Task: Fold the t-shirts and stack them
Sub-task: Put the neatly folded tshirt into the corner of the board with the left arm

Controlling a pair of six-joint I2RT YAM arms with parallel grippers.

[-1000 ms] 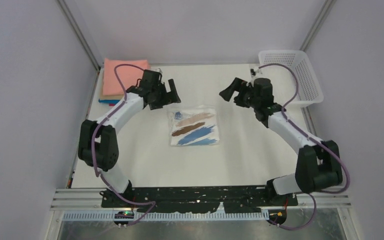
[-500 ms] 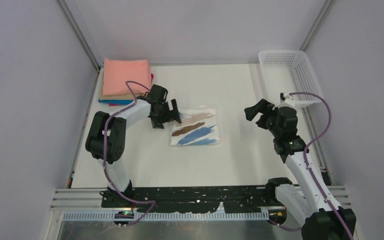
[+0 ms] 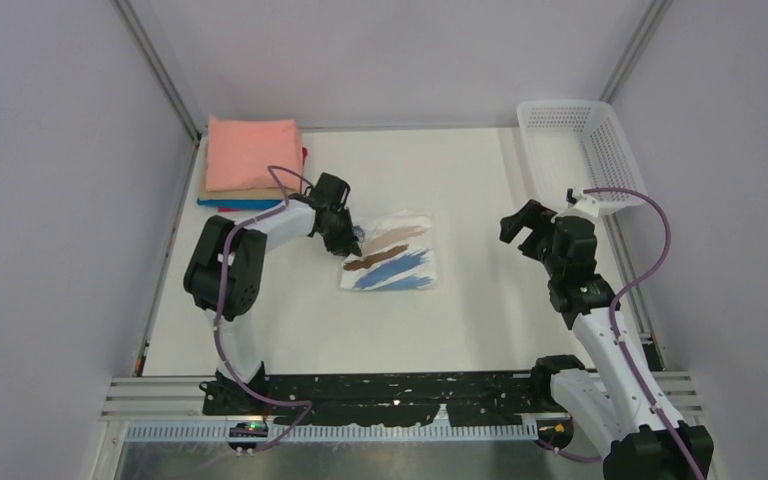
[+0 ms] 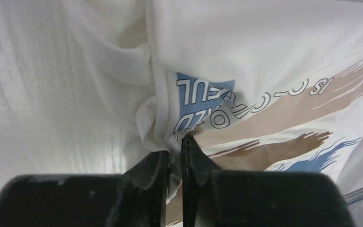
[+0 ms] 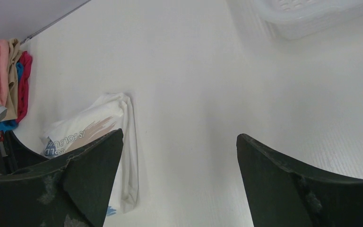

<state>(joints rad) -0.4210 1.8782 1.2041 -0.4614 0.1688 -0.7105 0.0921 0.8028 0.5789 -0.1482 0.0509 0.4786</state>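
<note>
The folded white t-shirt [image 3: 390, 254] with blue and brown brushstrokes lies mid-table. My left gripper [image 3: 346, 240] is shut on its left edge. In the left wrist view the cloth [image 4: 203, 85] bunches up between the two narrow jaws of the left gripper [image 4: 174, 150]. A stack of folded t-shirts [image 3: 250, 155], salmon-pink on top over tan, blue and magenta, sits at the back left. My right gripper [image 3: 530, 225] hovers open to the right of the printed shirt, holding nothing. The right wrist view shows the printed shirt [image 5: 101, 125] and the stack [image 5: 9, 71] at the left.
A white mesh basket [image 3: 585, 150] stands at the back right corner, also seen as the basket [image 5: 312, 16] in the right wrist view. Grey walls close in both sides. Purple cables loop off both arms.
My left gripper came down to the printed shirt's left edge and closed on it. My right arm pulled back to the right, then barely moved.
</note>
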